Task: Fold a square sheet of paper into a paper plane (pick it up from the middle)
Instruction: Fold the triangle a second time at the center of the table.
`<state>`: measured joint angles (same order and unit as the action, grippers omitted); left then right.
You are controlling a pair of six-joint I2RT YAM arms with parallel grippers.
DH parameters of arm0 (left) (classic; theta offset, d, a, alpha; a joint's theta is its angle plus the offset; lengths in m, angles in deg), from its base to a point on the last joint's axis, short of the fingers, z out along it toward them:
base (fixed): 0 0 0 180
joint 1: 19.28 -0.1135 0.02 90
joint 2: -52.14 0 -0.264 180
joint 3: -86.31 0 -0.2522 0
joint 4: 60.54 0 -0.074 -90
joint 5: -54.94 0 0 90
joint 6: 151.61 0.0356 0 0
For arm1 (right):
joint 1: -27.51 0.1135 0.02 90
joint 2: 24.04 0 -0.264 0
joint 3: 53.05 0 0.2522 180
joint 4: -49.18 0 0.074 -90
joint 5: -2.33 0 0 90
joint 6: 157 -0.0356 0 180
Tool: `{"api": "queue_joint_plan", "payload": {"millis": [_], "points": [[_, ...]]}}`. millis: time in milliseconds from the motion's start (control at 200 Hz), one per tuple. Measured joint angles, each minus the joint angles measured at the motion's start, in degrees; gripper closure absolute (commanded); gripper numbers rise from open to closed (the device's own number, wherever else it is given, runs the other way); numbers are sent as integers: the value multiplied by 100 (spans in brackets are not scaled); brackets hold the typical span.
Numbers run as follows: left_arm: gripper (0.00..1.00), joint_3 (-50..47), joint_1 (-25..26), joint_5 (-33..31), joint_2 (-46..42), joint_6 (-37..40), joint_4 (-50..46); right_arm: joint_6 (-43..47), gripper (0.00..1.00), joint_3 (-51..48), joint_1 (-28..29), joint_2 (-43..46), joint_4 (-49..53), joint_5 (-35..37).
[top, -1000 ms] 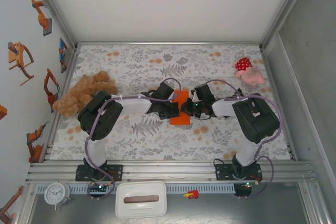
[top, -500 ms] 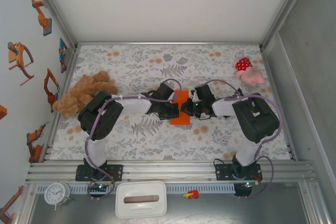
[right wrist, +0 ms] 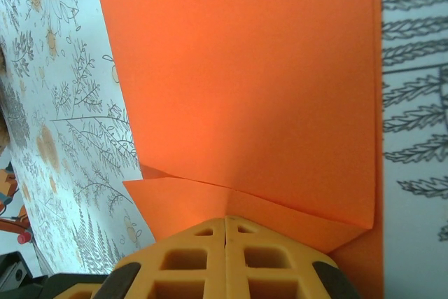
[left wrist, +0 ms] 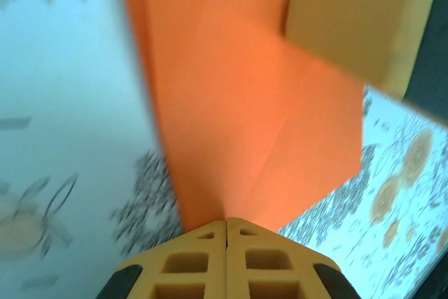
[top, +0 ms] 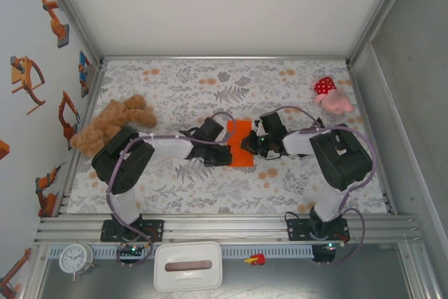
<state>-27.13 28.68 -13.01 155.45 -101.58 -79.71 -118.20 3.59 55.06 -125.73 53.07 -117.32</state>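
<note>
In the middle of the flowery table point(top: 175, 82) the orange paper point(top: 241, 157) lies flat, and it's creased into a narrow upright rectangle, not a full square. The left gripper point(top: 225, 146) sits at its left edge and the right gripper point(top: 247, 143) at its right edge, so they face each other across it. Both have their fingers pressed together with the tips down on the paper. I can't tell if any of the sheet is pinched between them. On the right wrist cam there's a folded flap point(right wrist: 231, 204) right at the fingertips. The brown teddy point(top: 112, 122) is off to the left, and the spotted plush point(top: 329, 96) is far right.
</note>
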Motion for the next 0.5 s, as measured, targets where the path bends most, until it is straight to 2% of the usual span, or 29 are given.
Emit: {"api": "queue_joint_plan", "payload": {"millis": [255,386,501], "points": [[97,-387,-2,-238,-673,48,-614,2,100,0,0,0,-2,-11],[97,-334,0,-258,-833,-144,-297,2,100,2,-4,0,-2,-17],[97,-90,0,-245,-544,-356,109,2,100,9,-4,-4,0,-22]]}}
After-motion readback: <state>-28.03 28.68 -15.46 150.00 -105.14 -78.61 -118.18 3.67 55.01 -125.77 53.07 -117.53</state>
